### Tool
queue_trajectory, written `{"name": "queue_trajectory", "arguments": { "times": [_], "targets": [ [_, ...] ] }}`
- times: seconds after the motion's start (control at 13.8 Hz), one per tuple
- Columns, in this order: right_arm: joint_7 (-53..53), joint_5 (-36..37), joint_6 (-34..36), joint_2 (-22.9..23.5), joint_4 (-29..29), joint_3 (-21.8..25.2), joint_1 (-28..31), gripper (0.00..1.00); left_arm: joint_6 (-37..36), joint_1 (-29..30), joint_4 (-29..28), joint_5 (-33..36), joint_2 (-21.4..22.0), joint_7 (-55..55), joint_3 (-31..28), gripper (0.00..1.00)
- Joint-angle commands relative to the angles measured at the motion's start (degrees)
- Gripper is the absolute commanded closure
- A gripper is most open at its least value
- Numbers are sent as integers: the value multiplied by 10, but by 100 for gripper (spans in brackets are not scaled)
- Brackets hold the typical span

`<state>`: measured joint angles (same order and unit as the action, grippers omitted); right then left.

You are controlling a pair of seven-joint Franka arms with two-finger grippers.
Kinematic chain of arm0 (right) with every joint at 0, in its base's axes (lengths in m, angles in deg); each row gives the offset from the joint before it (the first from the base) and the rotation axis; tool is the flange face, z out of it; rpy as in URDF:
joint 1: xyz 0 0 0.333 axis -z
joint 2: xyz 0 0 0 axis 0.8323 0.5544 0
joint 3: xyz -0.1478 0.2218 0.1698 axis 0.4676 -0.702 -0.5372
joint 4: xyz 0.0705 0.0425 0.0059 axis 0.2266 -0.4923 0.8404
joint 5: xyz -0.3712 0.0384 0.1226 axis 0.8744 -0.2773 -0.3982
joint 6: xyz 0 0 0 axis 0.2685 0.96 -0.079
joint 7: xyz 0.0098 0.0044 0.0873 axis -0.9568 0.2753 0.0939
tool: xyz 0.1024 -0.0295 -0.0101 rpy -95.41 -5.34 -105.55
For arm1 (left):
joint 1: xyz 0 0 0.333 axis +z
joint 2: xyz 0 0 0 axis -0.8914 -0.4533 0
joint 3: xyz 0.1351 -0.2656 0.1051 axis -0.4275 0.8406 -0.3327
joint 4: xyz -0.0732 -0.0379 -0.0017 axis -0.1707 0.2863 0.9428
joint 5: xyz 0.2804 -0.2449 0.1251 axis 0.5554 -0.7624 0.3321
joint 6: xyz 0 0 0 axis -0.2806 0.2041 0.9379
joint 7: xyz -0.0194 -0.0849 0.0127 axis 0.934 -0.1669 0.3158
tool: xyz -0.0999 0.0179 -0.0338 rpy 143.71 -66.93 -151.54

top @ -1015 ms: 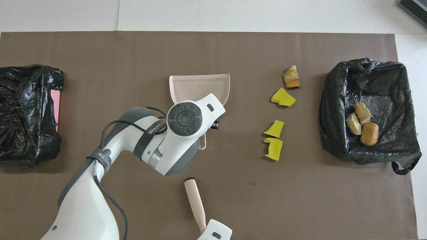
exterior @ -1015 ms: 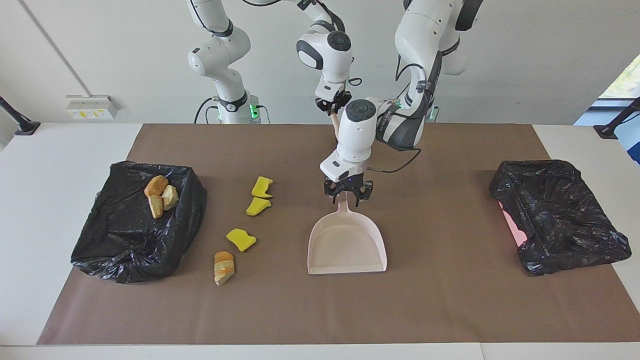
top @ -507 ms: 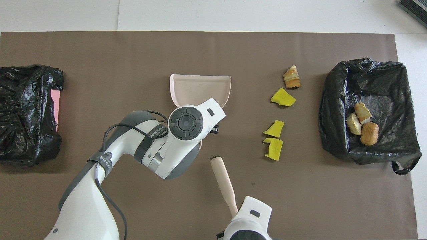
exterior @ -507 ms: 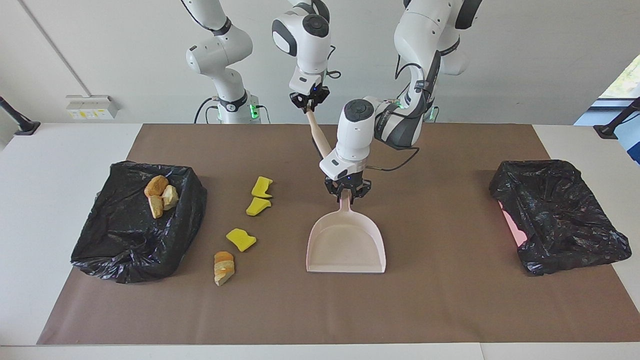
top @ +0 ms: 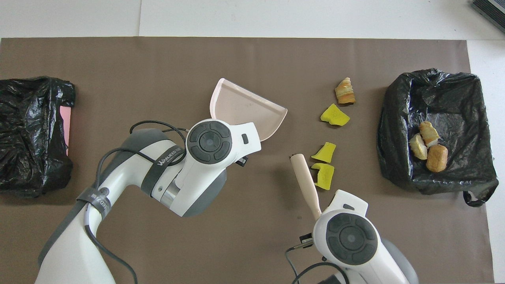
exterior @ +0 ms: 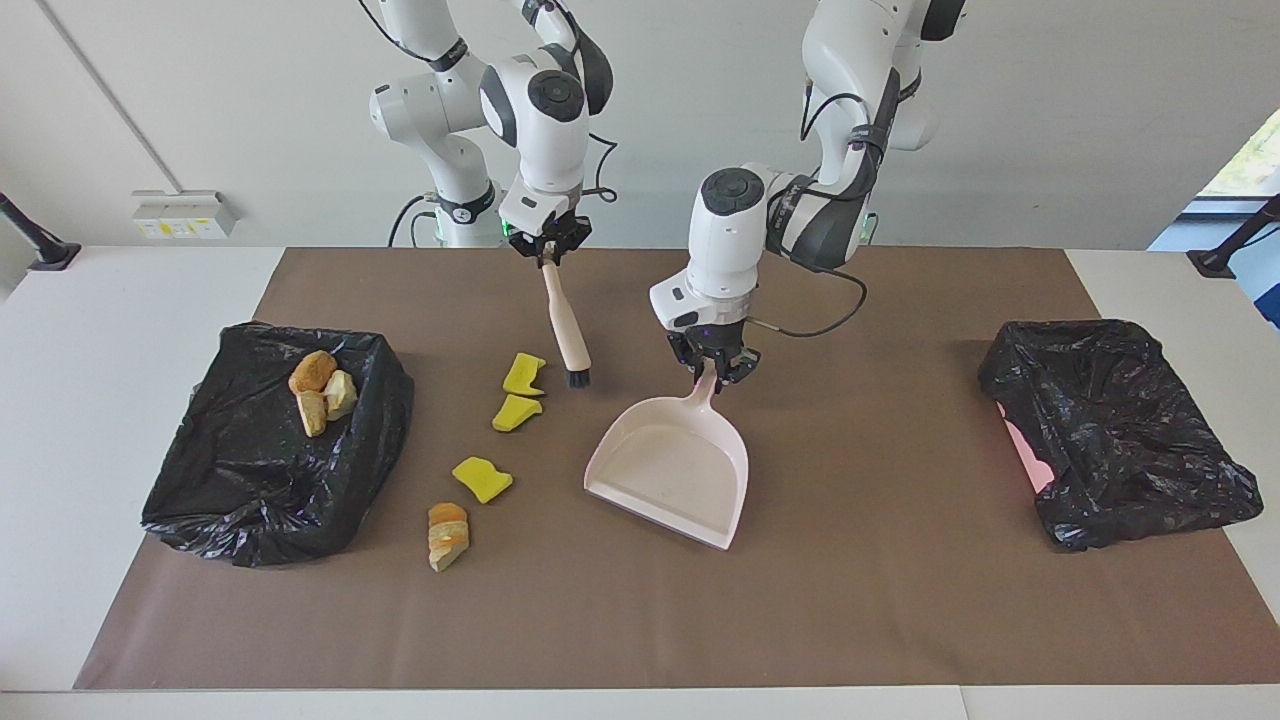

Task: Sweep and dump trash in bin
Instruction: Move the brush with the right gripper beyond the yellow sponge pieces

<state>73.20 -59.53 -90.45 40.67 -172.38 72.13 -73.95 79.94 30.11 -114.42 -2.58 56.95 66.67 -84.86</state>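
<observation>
Bin [exterior: 270,450] at right arm's end holds three bread scraps; four scraps [exterior: 482,478] lie on the mat beside it. Left gripper [exterior: 715,368] clamps dustpan [exterior: 670,470] handle, right gripper [exterior: 548,245] clamps brush [exterior: 567,335]. Best: pan lip flat toward scraps, short strokes.

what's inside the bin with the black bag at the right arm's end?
Three tan bread-like pieces lie together in the black-lined bin, toward its robot-side half. No yellow chunks show in it. Anything under the bag's folds is hidden.

I see four scraps [exterior: 490,440] lying between the dustpan [exterior: 672,468] and one bin [exterior: 270,450] — three more [exterior: 322,390] in it.
</observation>
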Motion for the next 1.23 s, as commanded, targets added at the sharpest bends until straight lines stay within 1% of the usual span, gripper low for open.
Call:
{"name": "queue_trajectory", "arguments": {
  "times": [0.0,0.14,0.29,0.36,0.51,0.72,0.8,0.87,1.01,1.16],
  "targets": [
    [16,59,0,47,48,-6,51,100,-35,15,-11,9,17,-151,0,100],
    [30,122,2,80,90,-7,77,100,-59,25,-17,9,23,-278,0,100],
    [55,148,0,115,130,-6,106,100,-65,24,-28,9,27,-329,0,100],
    [69,162,0,135,153,-7,121,100,-62,17,-39,9,37,-332,1,100],
    [79,214,1,189,202,-6,130,100,-56,12,-58,9,47,-335,3,100],
    [90,307,-5,258,264,-7,152,100,-50,2,-80,9,61,-337,4,100],
    [117,327,-21,280,286,-6,174,100,-47,-9,-95,9,70,-337,4,100],
    [138,332,-40,295,301,-6,184,100,-46,-17,-113,9,83,-337,4,100],
    [144,346,-44,331,344,-6,185,100,-39,-27,-146,9,103,-338,4,100],
    [145,354,-47,358,361,-6,186,100,-21,-49,-155,9,101,-338,4,100]
  ]
}}
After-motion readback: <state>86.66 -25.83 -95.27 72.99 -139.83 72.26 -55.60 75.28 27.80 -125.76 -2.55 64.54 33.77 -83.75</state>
